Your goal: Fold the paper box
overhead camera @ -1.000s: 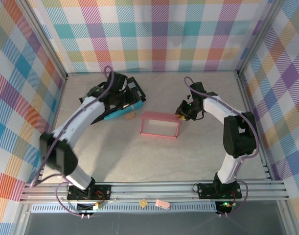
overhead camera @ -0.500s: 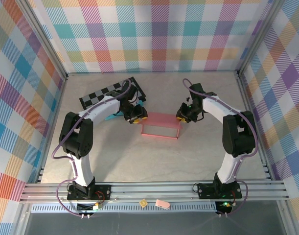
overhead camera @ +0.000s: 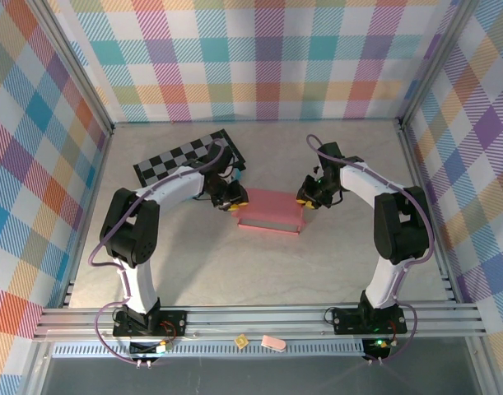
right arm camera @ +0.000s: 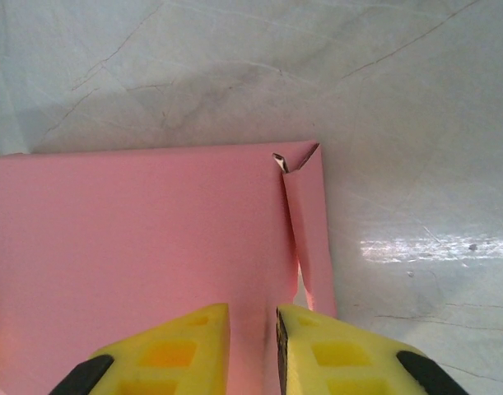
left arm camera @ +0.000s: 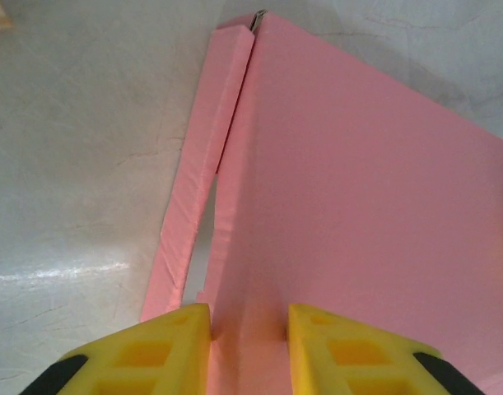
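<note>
The pink paper box (overhead camera: 270,210) lies mid-table with its lid partly lowered. In the left wrist view its top (left arm camera: 358,206) stretches away from the fingers, and the left side wall (left arm camera: 193,181) stands slightly apart from the lid edge. My left gripper (overhead camera: 232,200) is at the box's back left corner, its yellow fingers (left arm camera: 165,337) closed on a pink fold. My right gripper (overhead camera: 305,197) is at the back right corner, its jaws nearly together on the pink edge (right arm camera: 252,329) beside the narrow right wall (right arm camera: 310,230).
The black-and-grey checkered board (overhead camera: 181,156) lies at the back left, behind the left arm. Plaid walls enclose the table on three sides. Two small pieces (overhead camera: 272,341) rest on the front rail. Bare table surface (overhead camera: 259,271) lies in front of the box.
The box stood open a second ago; its lid has come down most of the way. My left arm swung from the checkered board to the box's back left corner. The right gripper barely moved.
</note>
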`<control>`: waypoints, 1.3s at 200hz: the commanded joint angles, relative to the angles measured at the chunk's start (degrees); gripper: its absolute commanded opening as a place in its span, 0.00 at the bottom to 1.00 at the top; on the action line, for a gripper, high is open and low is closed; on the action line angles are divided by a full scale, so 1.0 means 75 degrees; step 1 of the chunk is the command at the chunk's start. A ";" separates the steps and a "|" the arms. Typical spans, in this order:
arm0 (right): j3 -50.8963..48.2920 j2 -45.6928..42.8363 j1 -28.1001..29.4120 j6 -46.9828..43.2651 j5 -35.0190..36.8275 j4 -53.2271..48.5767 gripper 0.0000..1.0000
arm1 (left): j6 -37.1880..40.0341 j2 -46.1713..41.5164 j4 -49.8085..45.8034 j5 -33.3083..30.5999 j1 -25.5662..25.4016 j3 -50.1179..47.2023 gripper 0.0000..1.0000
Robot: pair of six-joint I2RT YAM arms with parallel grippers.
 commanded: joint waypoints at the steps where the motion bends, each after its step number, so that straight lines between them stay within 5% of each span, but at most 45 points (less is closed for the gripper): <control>1: -0.0152 -0.0106 0.0056 -0.0182 0.0010 -0.0146 0.23 | -0.0138 -0.0192 0.0105 -0.0021 -0.0170 -0.0166 0.27; 107: -0.0288 -0.0112 0.0047 -0.0187 0.0032 -0.0157 0.22 | -0.0226 -0.0232 0.0190 -0.0331 -0.0396 -0.0533 0.14; 228: -0.1129 -0.1067 0.0045 -0.0287 -0.0038 -0.0404 0.43 | -0.0125 -0.0292 -0.0119 -0.0526 -0.0419 -0.0431 0.09; 260: -0.1453 -0.1088 0.0045 -0.0317 -0.0104 -0.0177 0.46 | -0.0072 -0.0464 -0.0297 -0.0665 -0.0431 -0.0293 0.30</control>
